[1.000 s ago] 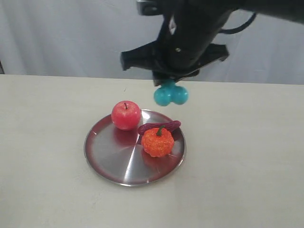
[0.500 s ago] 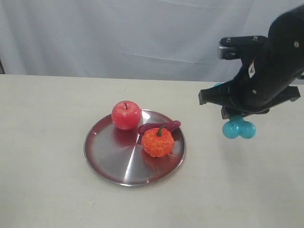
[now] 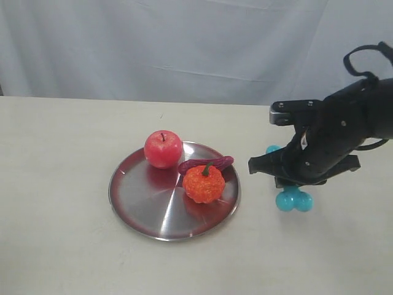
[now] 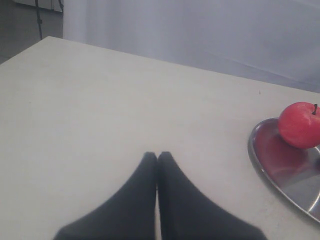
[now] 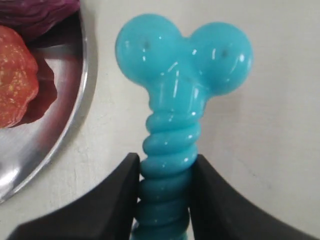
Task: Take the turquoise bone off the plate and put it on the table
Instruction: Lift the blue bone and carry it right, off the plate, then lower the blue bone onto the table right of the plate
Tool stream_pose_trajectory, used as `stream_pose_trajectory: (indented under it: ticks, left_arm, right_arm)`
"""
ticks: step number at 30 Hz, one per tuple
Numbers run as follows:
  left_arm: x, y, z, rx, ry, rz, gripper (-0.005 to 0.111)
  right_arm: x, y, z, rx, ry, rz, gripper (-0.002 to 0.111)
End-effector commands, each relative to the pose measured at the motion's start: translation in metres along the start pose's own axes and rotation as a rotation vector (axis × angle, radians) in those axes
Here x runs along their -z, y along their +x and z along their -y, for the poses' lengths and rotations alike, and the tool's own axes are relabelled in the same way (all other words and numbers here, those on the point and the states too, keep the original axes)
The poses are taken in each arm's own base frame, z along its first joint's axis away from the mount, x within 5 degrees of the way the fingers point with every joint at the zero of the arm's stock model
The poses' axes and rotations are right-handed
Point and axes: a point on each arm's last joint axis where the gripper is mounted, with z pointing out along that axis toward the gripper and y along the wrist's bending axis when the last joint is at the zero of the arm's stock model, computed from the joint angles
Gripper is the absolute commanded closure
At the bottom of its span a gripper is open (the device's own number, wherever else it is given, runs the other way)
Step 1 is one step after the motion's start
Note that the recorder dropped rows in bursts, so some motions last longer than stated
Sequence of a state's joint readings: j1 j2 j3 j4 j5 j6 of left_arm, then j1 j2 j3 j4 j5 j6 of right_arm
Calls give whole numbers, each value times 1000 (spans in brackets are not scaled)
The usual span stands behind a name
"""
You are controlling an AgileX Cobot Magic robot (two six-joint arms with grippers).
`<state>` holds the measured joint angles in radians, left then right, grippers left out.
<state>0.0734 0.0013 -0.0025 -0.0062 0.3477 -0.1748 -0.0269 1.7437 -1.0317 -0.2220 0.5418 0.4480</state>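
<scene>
Right hand (image 5: pixel 164 170): we clamp the turquoise bone (image 5: pixel 182 55) by its shaft.
Change: bone now off the plate (image 3: pixel 141 209), lowered just beside it.
Contact: perhaps touching the table (image 3: pixel 61 246); we cannot tell.
Remaining: release.

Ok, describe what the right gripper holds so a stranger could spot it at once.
On the beige tabletop, look right of the round shiny silver metal plate in the exterior view, where the black right gripper grips one item. It is a turquoise rubber dog-bone with a ribbed shaft and knobbed ends, the only blue-green thing; the red apple and orange pumpkin sit on the plate.
</scene>
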Motion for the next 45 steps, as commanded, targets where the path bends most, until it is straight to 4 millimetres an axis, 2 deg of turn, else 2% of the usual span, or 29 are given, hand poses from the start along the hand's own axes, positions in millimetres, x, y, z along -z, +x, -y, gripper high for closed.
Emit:
stream_pose_trajectory:
  ticks: [1,10,17,45]
  left_arm:
    - [0,0,0,4,-3,5,107]
    - [0,0,0,4,-3,5,107]
    - [0,0,0,4,-3,5,107]
    - [0,0,0,4,-3,5,107]
  right_arm:
    - [-21,-1,-2,-2,-15,14,109]
    - [-50,1,-6,4,-37,18,109]
    - [-65,3,-9,-7,-50,25,109]
    - [-68,9,-6,-8,-23,-33,108]
